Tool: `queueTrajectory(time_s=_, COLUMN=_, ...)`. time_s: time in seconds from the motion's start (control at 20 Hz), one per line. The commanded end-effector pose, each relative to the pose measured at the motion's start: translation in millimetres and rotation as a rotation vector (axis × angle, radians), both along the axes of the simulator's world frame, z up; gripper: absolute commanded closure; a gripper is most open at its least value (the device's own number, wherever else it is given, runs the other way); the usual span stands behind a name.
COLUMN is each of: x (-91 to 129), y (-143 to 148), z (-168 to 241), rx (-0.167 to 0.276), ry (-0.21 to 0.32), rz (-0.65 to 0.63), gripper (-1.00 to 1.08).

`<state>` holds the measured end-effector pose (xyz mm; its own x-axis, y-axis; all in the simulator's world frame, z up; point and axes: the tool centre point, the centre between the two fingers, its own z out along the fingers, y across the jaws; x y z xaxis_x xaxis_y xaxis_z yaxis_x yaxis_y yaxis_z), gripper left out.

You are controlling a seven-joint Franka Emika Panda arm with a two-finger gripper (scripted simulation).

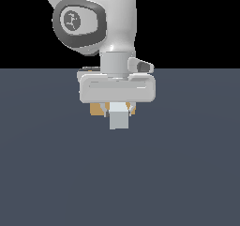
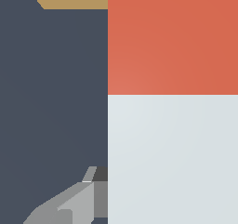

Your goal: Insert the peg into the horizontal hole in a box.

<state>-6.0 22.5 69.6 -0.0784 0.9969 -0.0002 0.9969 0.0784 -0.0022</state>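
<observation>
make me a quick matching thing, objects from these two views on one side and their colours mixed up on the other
Things:
1. box
2. floor
3. peg end near the hand
4. peg end toward the box

Colours:
A. orange-red
B. dark slate blue-grey
C. tan-brown
D. pale grey-white

Pairs: 1-C, 2-B, 3-D, 4-A
</observation>
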Motion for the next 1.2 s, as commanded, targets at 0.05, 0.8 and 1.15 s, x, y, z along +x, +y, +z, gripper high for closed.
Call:
queueTrajectory(time_s=0.05, x=0, y=0, z=0, rx=0.0, ry=-0.001, rz=0.0, gripper=1.08)
queueTrajectory(time_s=0.8, x=-7, y=80, z=2, rx=0.0, ry=-0.004, rz=0.001, gripper=1.08)
queueTrajectory(time_s=1.15, x=-7, y=105, z=3, rx=0.0, ry=-0.005, rz=0.001, gripper=1.08)
